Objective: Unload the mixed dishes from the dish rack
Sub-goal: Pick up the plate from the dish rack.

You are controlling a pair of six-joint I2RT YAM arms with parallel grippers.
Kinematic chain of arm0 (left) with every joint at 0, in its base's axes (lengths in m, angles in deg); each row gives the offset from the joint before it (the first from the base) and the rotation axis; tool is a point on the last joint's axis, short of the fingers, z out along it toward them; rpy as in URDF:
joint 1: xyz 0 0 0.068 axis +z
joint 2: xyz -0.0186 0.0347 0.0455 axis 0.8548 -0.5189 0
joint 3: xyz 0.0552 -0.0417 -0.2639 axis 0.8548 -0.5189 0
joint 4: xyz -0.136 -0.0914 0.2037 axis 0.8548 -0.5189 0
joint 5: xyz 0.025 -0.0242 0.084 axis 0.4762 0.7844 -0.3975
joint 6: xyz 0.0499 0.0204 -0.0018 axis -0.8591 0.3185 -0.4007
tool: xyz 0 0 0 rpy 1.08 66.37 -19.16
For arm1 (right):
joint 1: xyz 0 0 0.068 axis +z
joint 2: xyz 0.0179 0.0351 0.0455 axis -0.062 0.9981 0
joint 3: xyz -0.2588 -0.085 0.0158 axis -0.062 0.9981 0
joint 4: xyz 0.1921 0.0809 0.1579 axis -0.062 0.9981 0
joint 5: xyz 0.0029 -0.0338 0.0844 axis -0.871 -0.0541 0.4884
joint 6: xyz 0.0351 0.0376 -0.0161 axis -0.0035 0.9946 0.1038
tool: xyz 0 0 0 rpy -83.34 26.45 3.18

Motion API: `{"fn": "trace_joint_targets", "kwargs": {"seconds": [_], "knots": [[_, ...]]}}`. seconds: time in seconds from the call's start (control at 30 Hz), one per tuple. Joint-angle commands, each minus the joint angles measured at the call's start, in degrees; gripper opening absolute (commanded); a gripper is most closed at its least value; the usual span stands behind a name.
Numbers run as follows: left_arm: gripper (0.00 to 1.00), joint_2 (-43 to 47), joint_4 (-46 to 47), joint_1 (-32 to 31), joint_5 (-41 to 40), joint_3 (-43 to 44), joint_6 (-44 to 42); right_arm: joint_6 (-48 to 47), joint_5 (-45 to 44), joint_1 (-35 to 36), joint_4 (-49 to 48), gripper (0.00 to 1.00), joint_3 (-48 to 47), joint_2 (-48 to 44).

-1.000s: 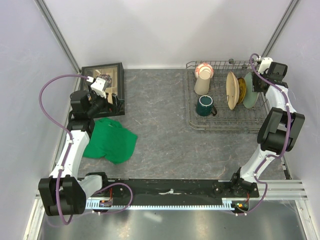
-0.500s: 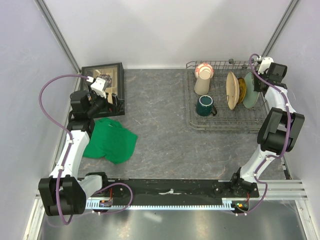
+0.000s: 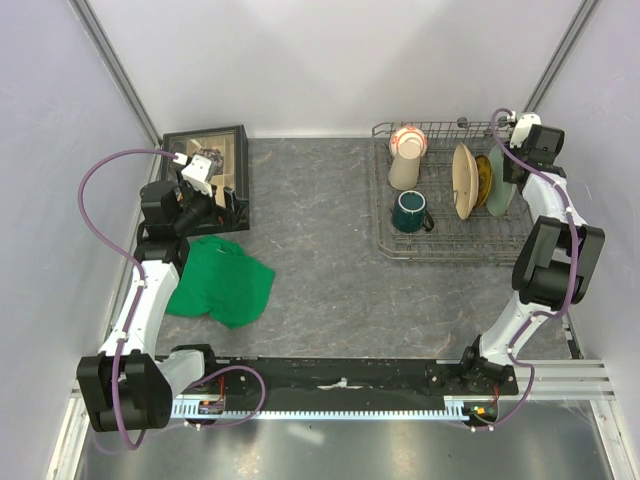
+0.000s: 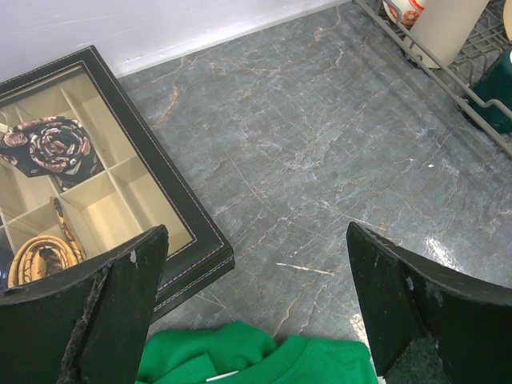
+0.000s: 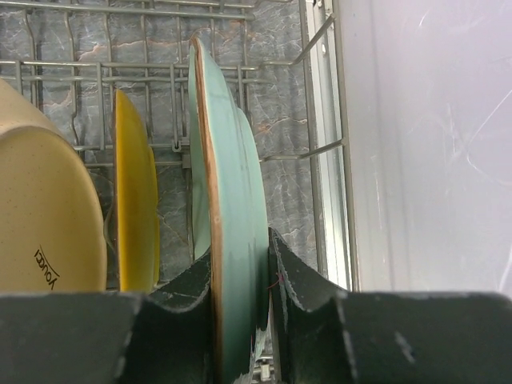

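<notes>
Left hand (image 4: pixel 256 272) open, idle over marbled grey surface (image 3: pixel 320 260), 9 o'clock. Nothing looks unloaded yet: dish rack (image 3: pixel 450 240), grey wire, 2 o'clock, holds matte beige cup (image 3: pixel 403 170), glossy dark green mug (image 3: pixel 409 211) and tan plate (image 3: pixel 462 180) on edge. Right hand (image 5: pixel 240 320) pinches glazed pale-green plate (image 5: pixel 232 200), brown-rimmed, upright in rack.

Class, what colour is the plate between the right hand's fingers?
The plate is pale green with a brown rim; clearest in the right wrist view.

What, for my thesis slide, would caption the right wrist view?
Right gripper pinches a pale green plate standing in the dish rack, beside a yellow plate.
</notes>
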Motion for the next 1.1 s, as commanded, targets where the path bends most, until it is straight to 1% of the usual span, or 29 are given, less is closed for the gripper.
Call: {"fn": "trace_joint_targets", "kwargs": {"seconds": [0.0, 0.23, 0.43, 0.7, 1.07], "knots": [[0.99, -0.08, 2.87, -0.15, 0.66, 0.06, -1.86, -0.54, -4.33, 0.75, -2.75, 0.13, -0.05, -3.78], [0.99, -0.08, 2.87, 0.03, 0.57, -0.29, -2.12, -1.07, -5.65, 1.63, -1.62, 0.04, -1.55, -4.75], [0.99, 0.01, 3.14, -0.15, 0.39, -0.64, -2.3, -1.33, -6.18, 2.16, -0.47, 0.0, -3.48, -5.45], [0.99, 0.01, 3.31, -0.06, 0.48, -0.82, -2.3, -1.77, -7.23, 2.51, 1.02, 0.0, -6.38, -6.07], [0.99, 0.01, 3.4, -0.06, 0.39, -1.0, -2.3, -2.39, -9.08, 2.51, 1.29, 0.0, -7.61, -7.03]]}}
